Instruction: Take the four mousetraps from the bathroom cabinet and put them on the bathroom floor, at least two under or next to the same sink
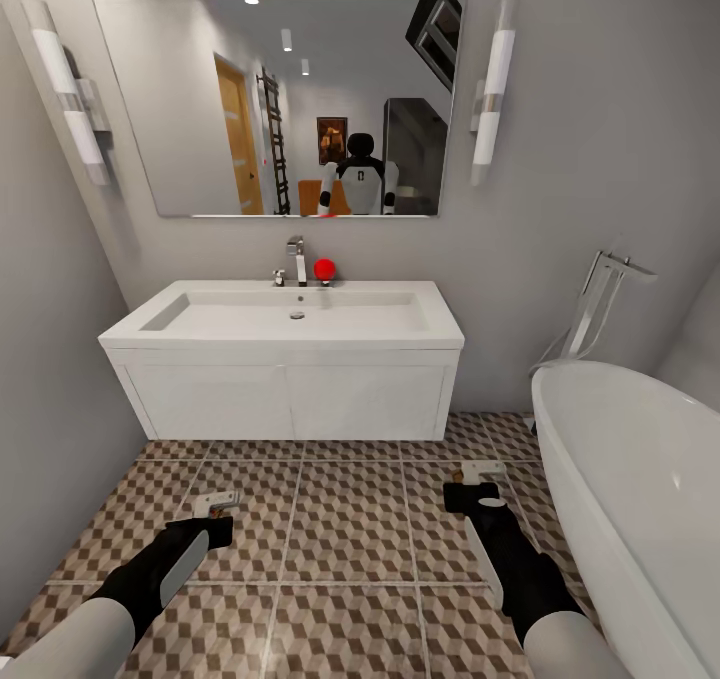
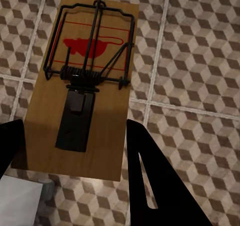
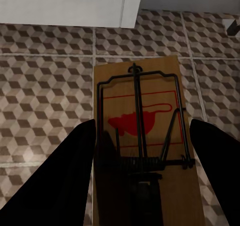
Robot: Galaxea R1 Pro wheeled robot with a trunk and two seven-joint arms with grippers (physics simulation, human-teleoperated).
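Observation:
I face the white bathroom sink (image 1: pixel 200 331) on its wall-hung vanity (image 1: pixel 285 399). My left gripper (image 1: pixel 214 515) is shut on a tan mousetrap (image 1: pixel 218 502) over the cube-patterned bathroom floor (image 1: pixel 350 539), left of centre. In the left wrist view the black fingers (image 2: pixel 150 176) clamp the near end of the mousetrap (image 2: pixel 100 131), with its wire and red mark facing up. My right gripper (image 1: pixel 478 489) is shut on a second mousetrap (image 1: pixel 480 471) near the vanity's right corner. This mousetrap (image 3: pixel 165 83) sits between dark fingers (image 3: pixel 65 176). The cabinet is in view.
A white oval bathtub (image 1: pixel 640 479) with a floor-standing tap (image 1: pixel 600 304) fills the right side, close to my right arm. A grey wall (image 1: pixel 50 409) borders the left. A red ball (image 1: pixel 324 269) sits beside the chrome tap (image 1: pixel 297 259). Open tiles lie between my arms.

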